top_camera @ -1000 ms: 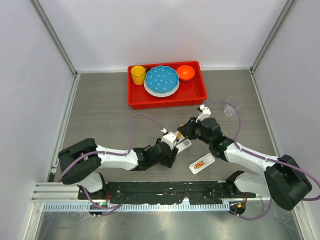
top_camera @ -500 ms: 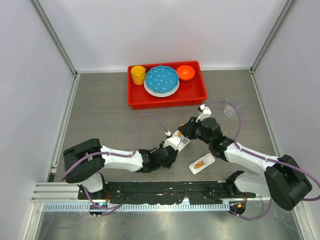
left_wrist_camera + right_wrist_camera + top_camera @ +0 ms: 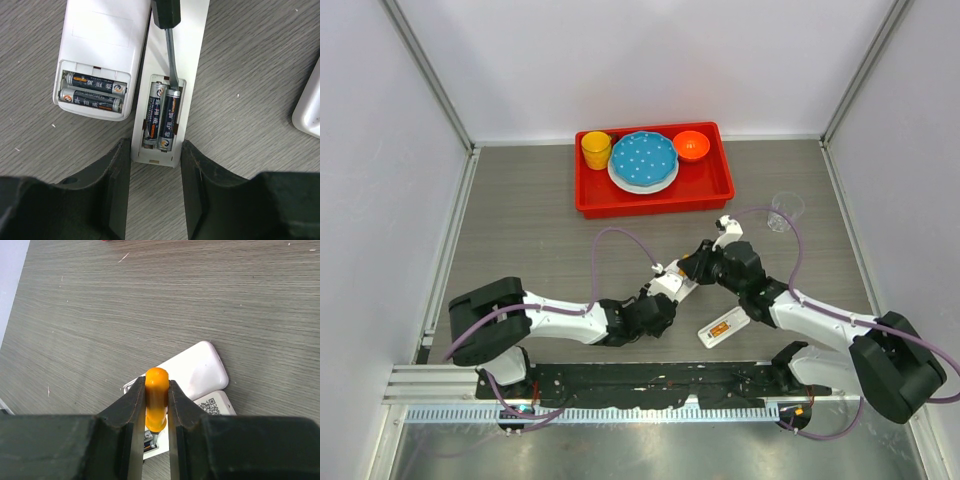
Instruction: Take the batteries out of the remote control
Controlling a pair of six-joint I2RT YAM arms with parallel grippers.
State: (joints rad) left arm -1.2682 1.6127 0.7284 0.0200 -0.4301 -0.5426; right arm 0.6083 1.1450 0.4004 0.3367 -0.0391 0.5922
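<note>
Two white remotes lie side by side, backs open. The wide remote (image 3: pixel 100 45) holds two dark silvery batteries (image 3: pixel 92 90) lying crosswise. The narrow remote (image 3: pixel 170 90) holds two batteries (image 3: pixel 162 116) lengthwise. My left gripper (image 3: pixel 156 165) has its fingers tight against both sides of the narrow remote's near end. My right gripper (image 3: pixel 157 390) is shut on the orange-handled screwdriver (image 3: pixel 157 400). The screwdriver's shaft (image 3: pixel 172 60) has its tip at the far end of the narrow remote's batteries. In the top view both grippers meet over the remotes (image 3: pixel 682 283).
A white piece with a small orange mark (image 3: pixel 724 327) lies to the right of the remotes. The narrow remote has a QR code (image 3: pixel 215 405) on it. A red tray (image 3: pixel 720 190) with a plate, cup and bowl stands at the back. A clear cup (image 3: pixel 785 210) stands at the right.
My left arm has closed its fingers around the narrow remote's near end. My right gripper has come slightly down with the screwdriver.
</note>
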